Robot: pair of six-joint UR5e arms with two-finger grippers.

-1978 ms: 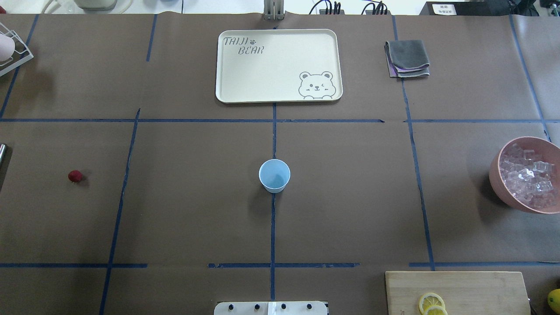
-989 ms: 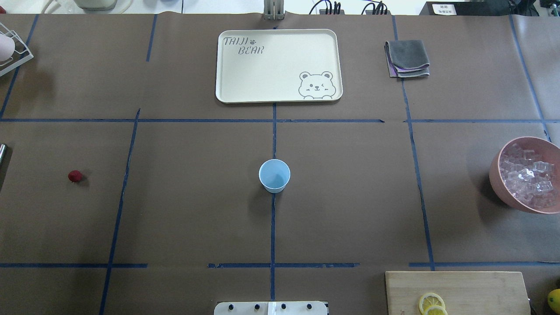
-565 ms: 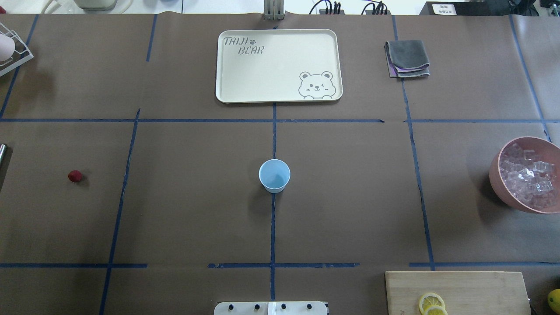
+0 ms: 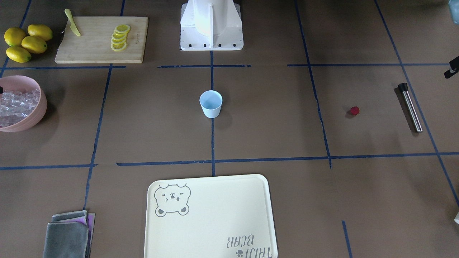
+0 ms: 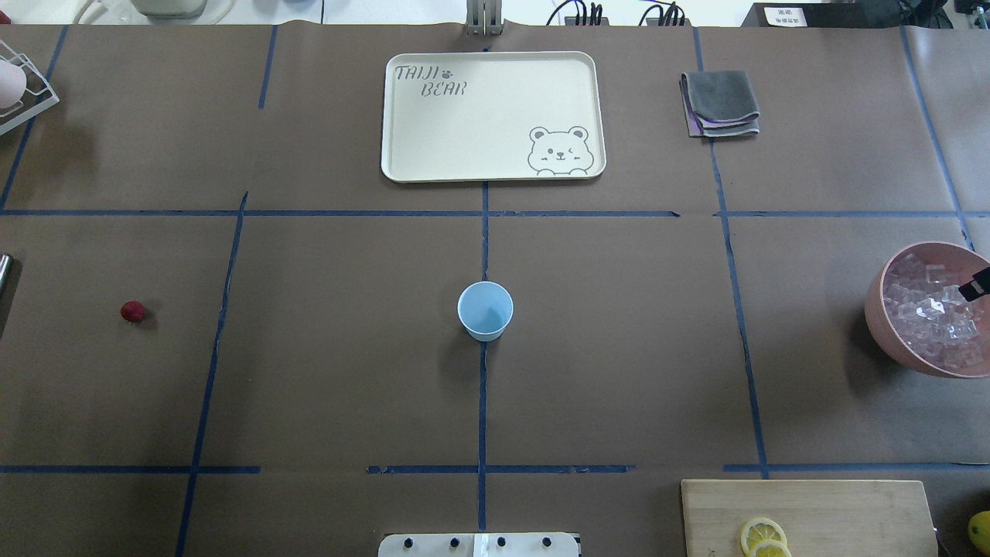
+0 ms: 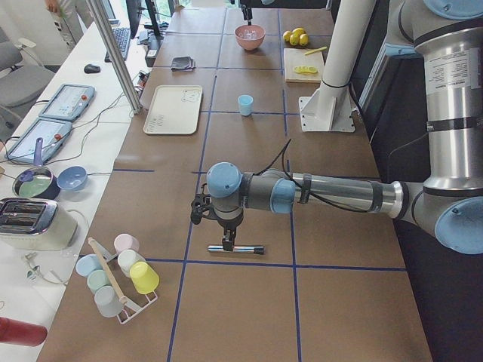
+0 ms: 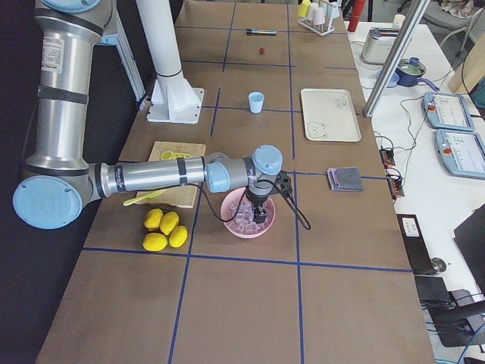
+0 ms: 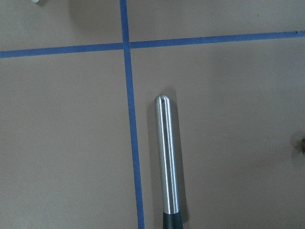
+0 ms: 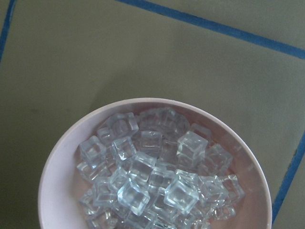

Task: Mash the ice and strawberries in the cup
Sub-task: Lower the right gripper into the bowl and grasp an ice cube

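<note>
- Though the task centres on it, the pale blue cup (image 5: 485, 311) stands upright and empty at the middle of the table, on a blue tape line. It is a smooth, tapered tumbler with no handle.
- The ice (image 9: 152, 167) is a heap of clear, glassy cubes in a matte pink bowl (image 9: 56, 162) at the robot's far right, well apart from the cup.
- The strawberry (image 5: 133, 312), small, red and roundish, lies alone on the brown paper far to the left; it has not moved.
- A moment ago nothing showed over the bowl. Now a dark tip of the right gripper (image 5: 974, 288) has come in above the ice, so fetching cubes looks like the opening step, with nothing yet in the cup.
- I cannot tell whether that gripper's jaws are apart or together; its wrist view shows only bowl and ice.
- The left gripper (image 6: 227, 238) hangs over a polished steel muddler (image 8: 167, 157) with a rounded end and a black cap; how its jaws stand is likewise unclear.
</note>
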